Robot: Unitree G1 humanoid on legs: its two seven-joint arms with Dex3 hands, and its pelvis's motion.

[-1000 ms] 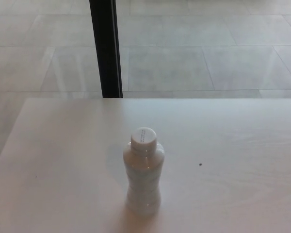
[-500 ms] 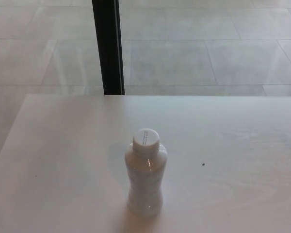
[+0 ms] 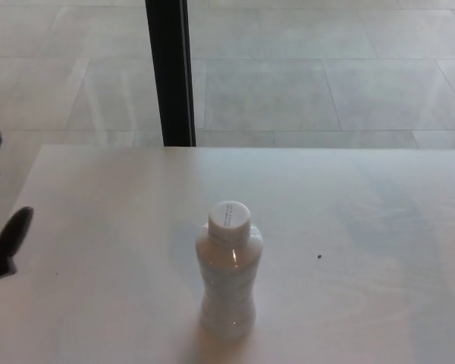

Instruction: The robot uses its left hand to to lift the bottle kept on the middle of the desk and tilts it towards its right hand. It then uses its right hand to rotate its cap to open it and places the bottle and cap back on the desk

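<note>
White bottle (image 3: 229, 280), white cap (image 3: 229, 218), pale desk (image 3: 98, 227), seemingly black robot hand (image 3: 4, 235)

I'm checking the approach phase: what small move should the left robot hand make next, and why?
Probably sweep the left robot hand rightward across the desk toward the bottle. The hand shows only at the picture's left edge, fingers apart and holding nothing, well clear of the bottle, which stands upright with its cap on. The right hand is not in view.

Bright, washed-out daylight falls from the far side, bleaching the pale counter (image 3: 349, 227) and the tiled floor (image 3: 303, 91), which carries soft glare. The bottle (image 3: 228, 277) throws a faint shadow toward the camera. The whole picture is hazy and low in contrast.
</note>
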